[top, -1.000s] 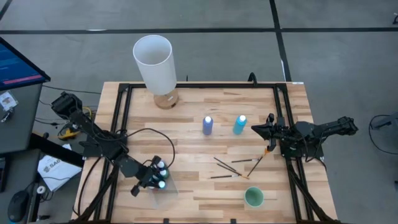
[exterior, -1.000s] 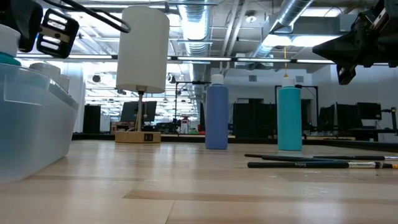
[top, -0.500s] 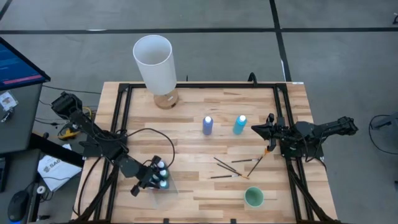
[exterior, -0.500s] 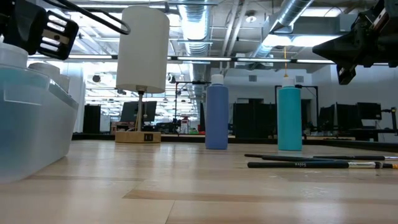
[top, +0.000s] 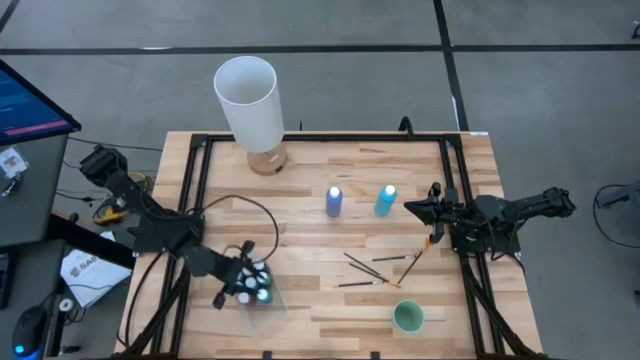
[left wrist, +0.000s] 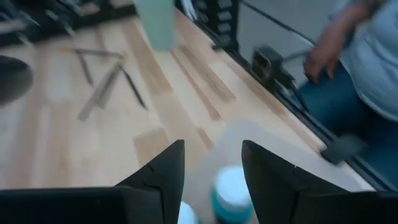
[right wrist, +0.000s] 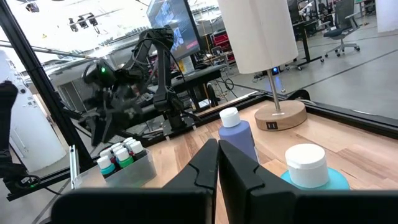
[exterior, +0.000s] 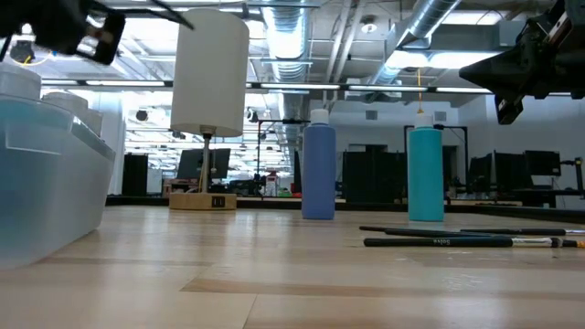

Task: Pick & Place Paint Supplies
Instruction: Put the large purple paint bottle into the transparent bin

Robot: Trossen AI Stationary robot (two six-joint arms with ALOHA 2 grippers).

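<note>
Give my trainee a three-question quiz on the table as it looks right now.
1. True or false: the left claw is clamped on a bottle.
2. Which tall bottle stands nearer the right claw? A) the purple-blue bottle B) the teal bottle
3. Fill in: the small white-capped bottles stand inside a clear ____.

Key
1. False: its fingers are apart above the bottles, holding nothing.
2. B
3. bin
</note>
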